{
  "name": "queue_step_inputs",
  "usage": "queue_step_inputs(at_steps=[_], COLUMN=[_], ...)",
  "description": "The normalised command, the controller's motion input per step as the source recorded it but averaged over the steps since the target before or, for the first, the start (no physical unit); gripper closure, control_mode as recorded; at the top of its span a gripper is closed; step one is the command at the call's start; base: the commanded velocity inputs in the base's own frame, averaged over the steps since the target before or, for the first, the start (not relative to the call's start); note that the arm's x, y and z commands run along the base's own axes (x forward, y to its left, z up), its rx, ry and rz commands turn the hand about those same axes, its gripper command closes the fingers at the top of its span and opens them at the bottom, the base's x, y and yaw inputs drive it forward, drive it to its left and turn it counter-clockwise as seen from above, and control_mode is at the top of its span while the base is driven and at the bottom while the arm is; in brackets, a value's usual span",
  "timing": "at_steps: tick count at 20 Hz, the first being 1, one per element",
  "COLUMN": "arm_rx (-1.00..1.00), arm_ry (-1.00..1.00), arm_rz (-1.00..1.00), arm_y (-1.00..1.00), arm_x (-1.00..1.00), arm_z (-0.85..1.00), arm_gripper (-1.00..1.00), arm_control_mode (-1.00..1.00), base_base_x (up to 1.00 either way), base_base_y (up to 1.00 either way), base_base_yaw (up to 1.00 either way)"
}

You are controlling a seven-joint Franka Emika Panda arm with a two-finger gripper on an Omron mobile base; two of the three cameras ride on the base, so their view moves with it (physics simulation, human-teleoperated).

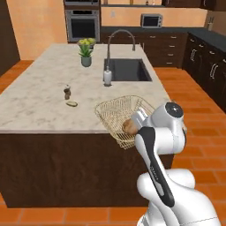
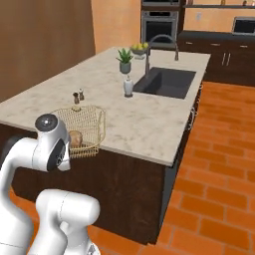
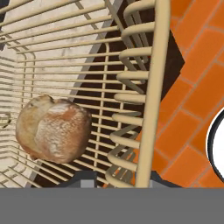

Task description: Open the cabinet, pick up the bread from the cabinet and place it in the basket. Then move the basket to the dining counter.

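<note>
Over the dining counter (image 1: 35,101) edge, the tool (image 3: 116,179) grips the basket (image 1: 115,108) rim, bread (image 3: 53,129) inside.

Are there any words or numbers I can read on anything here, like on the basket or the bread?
No text can be read anywhere.
The basket and the bread are plain.
The white bottle by the sink shows no label.
The microwave and oven are too small and blurred to tell.

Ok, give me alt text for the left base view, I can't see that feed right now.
The wire basket with the bread inside overhangs the near edge of the pale island counter, with the white arm right against it. Further back are a sink, a potted plant and a small shaker.
</note>
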Motion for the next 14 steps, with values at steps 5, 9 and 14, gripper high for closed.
queue_step_inputs(at_steps=[5, 9, 14], arm_rx=[0.00, 0.00, 0.00], arm_ry=[0.00, 0.00, 0.00], arm_rz=[0.00, 0.00, 0.00], arm_y=[0.00, 0.00, 0.00], arm_x=[0.00, 0.00, 0.00], arm_z=[0.00, 0.00, 0.00], arm_gripper=[1.00, 1.00, 1.00], arm_control_mode=[1.00, 1.00, 1.00], base_base_x=[0.46, 0.49, 0.82], base_base_y=[1.00, 1.00, 1.00], base_base_yaw=[-0.07, -0.07, -0.15])
